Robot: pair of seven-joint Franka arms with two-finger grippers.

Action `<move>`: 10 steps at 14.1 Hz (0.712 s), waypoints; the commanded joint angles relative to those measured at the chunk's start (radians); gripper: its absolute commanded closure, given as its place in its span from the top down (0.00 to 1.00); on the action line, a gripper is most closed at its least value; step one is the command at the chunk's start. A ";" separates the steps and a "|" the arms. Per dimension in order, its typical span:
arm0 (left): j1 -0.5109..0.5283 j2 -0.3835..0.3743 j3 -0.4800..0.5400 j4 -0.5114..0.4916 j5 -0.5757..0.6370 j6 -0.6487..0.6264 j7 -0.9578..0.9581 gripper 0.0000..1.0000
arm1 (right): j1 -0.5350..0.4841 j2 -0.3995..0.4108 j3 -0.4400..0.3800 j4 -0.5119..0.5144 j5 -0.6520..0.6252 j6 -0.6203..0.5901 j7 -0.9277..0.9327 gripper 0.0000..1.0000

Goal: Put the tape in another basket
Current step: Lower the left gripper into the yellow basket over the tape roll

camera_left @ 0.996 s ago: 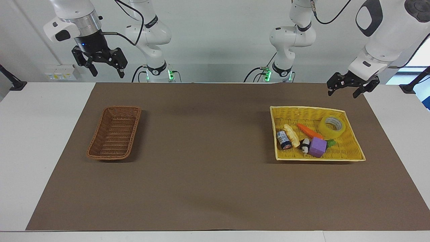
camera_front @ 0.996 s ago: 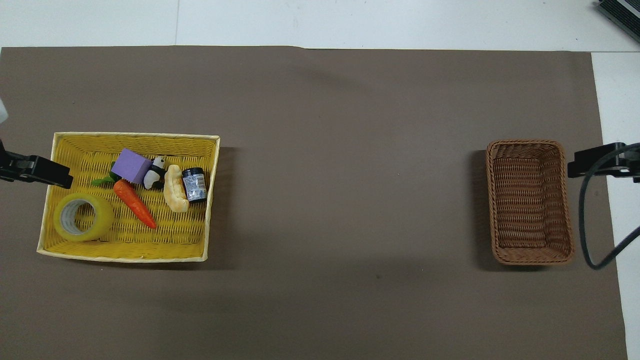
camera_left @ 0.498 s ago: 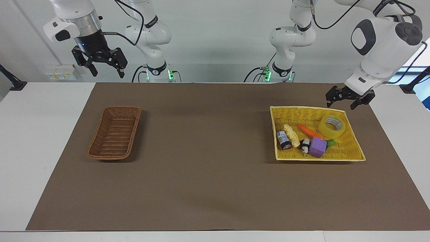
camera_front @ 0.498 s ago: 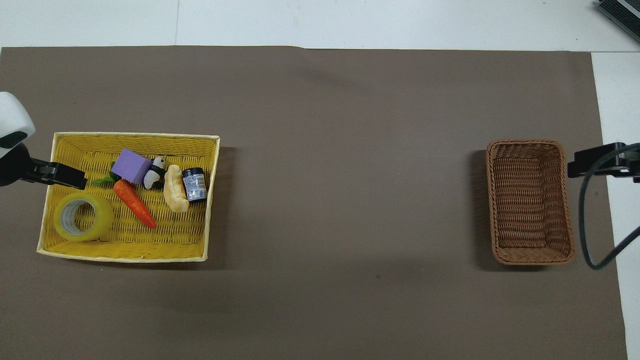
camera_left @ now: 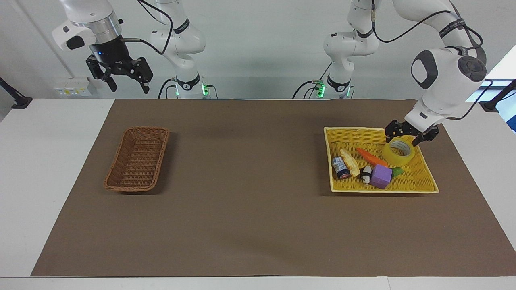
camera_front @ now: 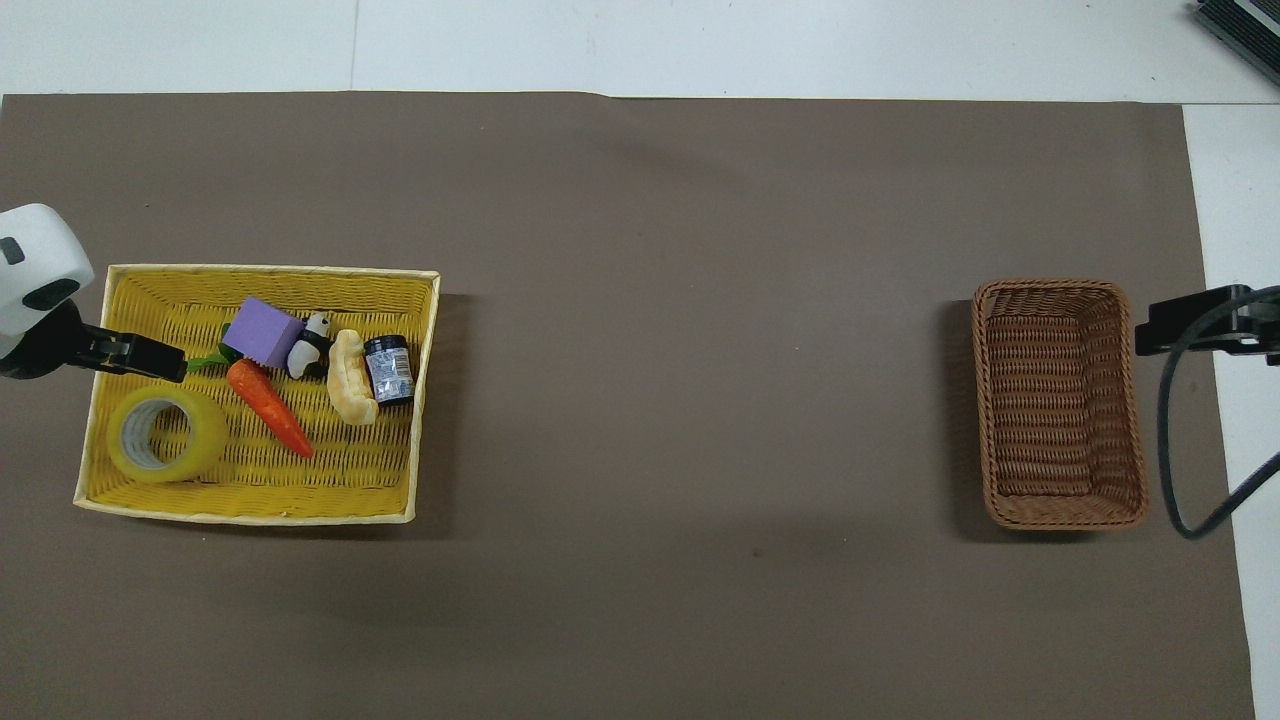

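Observation:
The tape, a translucent yellow roll, lies flat in the yellow basket, in the corner nearest the robots at the left arm's end. My left gripper hangs open well above the roll and holds nothing; it does not touch the roll. The brown wicker basket sits toward the right arm's end with nothing in it. High above the table edge beside that basket, my right gripper waits open and holds nothing.
Also in the yellow basket are an orange carrot, a purple block, a small panda figure, a pale yellow toy and a small dark jar. A brown mat covers the table between the baskets.
My left arm has come down and swung in from beside the yellow basket, so its gripper now hangs over the tape. The right arm has not moved.

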 commanded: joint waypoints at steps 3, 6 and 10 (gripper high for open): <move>0.050 0.041 -0.002 -0.036 -0.019 0.045 0.159 1.00 | -0.012 -0.013 0.000 -0.019 0.024 0.014 -0.027 1.00; 0.061 0.042 -0.001 -0.109 -0.013 0.094 0.234 0.91 | -0.012 -0.013 0.000 -0.019 0.024 0.014 -0.027 1.00; 0.087 0.059 0.002 -0.142 0.022 0.109 0.340 0.83 | -0.012 -0.012 0.000 -0.019 0.024 0.014 -0.027 1.00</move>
